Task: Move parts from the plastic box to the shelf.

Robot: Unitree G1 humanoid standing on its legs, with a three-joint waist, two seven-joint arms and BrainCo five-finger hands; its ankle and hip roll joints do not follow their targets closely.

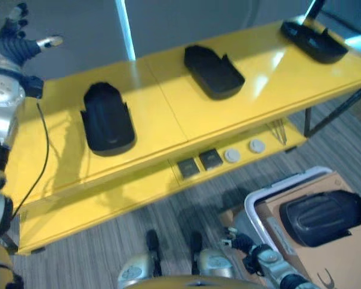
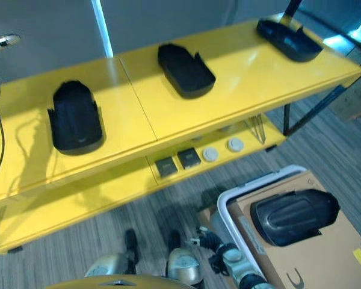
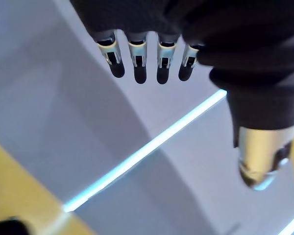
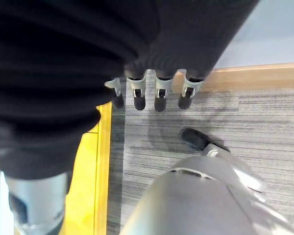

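One black part (image 1: 322, 217) lies in the plastic box (image 1: 253, 208) on the floor; I count three more on the yellow shelf (image 1: 168, 114). My left hand (image 1: 17, 41) is raised, fingers spread, empty. Right hand (image 4: 157, 95) fingers relaxed, empty.

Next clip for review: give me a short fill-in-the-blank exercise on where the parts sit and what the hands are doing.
1. The number of black parts lying on the yellow shelf top is ____.
2. One black part still lies in the ____, on cardboard.
3. The left hand, raised beside the shelf, holds ____.
4. The right hand hangs over the grey ____, fingers relaxed.

Missing words: three; plastic box; nothing; carpet
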